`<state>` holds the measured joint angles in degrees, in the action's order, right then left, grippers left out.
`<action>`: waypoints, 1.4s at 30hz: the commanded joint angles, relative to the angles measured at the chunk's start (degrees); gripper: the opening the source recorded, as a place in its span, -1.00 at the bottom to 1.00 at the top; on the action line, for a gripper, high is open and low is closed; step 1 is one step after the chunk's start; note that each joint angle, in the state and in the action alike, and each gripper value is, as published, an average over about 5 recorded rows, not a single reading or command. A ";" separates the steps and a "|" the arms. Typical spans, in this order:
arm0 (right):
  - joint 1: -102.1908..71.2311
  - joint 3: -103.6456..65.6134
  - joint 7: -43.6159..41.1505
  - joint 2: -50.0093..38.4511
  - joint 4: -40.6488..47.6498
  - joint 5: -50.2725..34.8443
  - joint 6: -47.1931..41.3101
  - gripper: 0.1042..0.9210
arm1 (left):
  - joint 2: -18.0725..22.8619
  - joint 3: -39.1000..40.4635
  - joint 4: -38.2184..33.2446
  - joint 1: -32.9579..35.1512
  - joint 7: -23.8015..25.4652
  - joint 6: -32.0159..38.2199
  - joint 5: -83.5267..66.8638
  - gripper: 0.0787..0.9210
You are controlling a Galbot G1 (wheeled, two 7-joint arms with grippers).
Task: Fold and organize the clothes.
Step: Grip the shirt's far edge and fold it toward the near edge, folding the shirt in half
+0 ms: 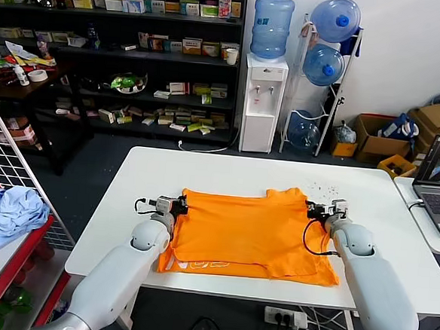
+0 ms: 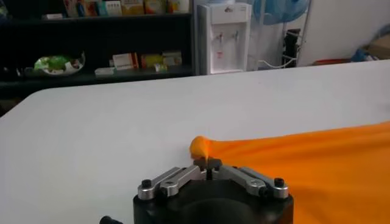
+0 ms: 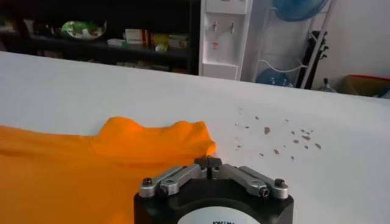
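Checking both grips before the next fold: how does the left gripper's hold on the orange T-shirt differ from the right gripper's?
The left gripper sits at the far left corner of the orange T-shirt; the right gripper sits at its far right edge. In the left wrist view, cloth bunches into a small knob at the left jaws; in the right wrist view, the fabric lies flatter under the right jaws. Both have jaws closed on the shirt, low over the white table.

a bright orange t-shirt (image 1: 249, 231) lies flat mid-table, folded over itself, pale lettering near its front-left hem.
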<state>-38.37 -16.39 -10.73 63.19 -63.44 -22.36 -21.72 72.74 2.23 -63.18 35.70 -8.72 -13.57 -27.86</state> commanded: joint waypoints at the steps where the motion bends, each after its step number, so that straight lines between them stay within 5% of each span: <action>1: -8.00 -1.46 2.03 -3.69 -13.03 -1.78 0.03 -0.95 | -5.33 -0.48 -11.22 5.03 -0.52 3.11 0.66 -0.96; 17: -35.48 -9.64 5.21 -10.21 -37.36 1.83 -0.97 -0.95 | -14.51 -3.51 -35.78 25.06 -4.73 1.23 0.21 -0.96; 32: -41.14 -9.30 7.76 -8.62 -38.45 6.11 -3.82 -0.95 | -13.68 -4.43 -39.41 35.83 -6.47 1.94 2.87 -0.94; 42: -40.51 -9.36 8.39 -8.76 -38.38 4.86 -3.97 -0.37 | -13.59 -7.72 -42.17 37.53 -6.83 3.59 4.28 -0.33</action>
<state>-76.83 -25.44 -2.99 54.44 -100.47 -17.82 -25.35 59.37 -3.65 -102.43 69.81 -15.33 -10.70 -24.43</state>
